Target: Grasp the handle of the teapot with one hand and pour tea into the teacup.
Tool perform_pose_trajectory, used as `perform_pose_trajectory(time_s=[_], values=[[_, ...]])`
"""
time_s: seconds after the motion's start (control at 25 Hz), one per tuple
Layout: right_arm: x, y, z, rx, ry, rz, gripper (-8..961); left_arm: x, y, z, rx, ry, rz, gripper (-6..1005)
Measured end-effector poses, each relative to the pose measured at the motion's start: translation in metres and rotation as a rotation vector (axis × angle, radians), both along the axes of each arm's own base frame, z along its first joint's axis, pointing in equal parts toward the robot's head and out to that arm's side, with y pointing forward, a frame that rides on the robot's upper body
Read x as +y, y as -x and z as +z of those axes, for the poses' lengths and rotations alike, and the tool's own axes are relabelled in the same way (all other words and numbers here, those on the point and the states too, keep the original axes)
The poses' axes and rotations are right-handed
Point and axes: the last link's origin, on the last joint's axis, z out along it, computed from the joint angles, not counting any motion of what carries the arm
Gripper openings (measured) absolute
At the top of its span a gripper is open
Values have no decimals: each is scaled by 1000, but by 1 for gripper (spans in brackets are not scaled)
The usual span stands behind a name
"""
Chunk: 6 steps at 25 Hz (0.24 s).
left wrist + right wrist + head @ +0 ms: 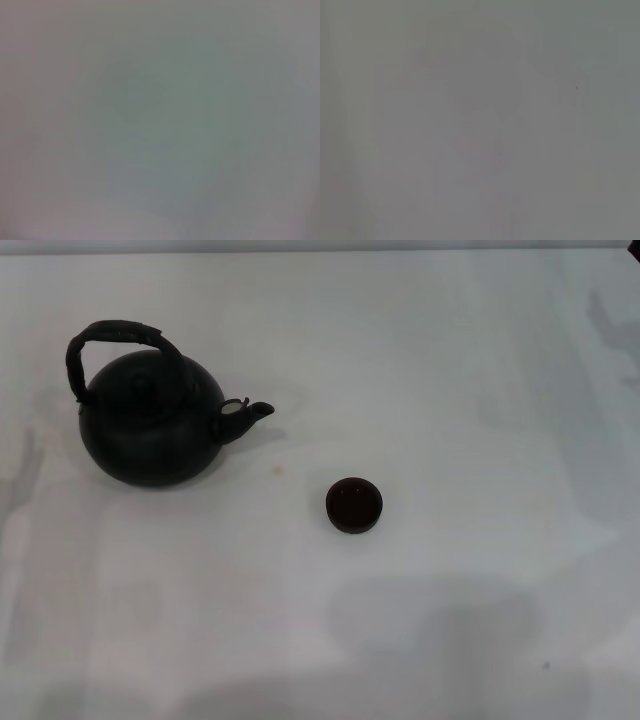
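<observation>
The round matte-black teapot (150, 420) stands upright on the white table at the left of the head view, its short spout (250, 414) pointing right. Its dark arched handle (115, 340) loops over the knobbed lid. The small dark teacup (354, 505) sits on the table to the right of the teapot and nearer to me, apart from it. Neither gripper shows in any view. Both wrist views show only plain pale surface.
The white table (480, 390) spreads around both objects. Faint grey shadows lie along its near edge and at its far right.
</observation>
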Motion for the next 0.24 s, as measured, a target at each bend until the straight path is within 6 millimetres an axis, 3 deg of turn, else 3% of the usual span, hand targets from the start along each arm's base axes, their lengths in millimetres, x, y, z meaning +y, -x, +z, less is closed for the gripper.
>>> perform_pose_trajectory(time_s=[0.24], values=[[1,0,1,-1,-3,-1,858,2,-1,0,0,1,-3,877]])
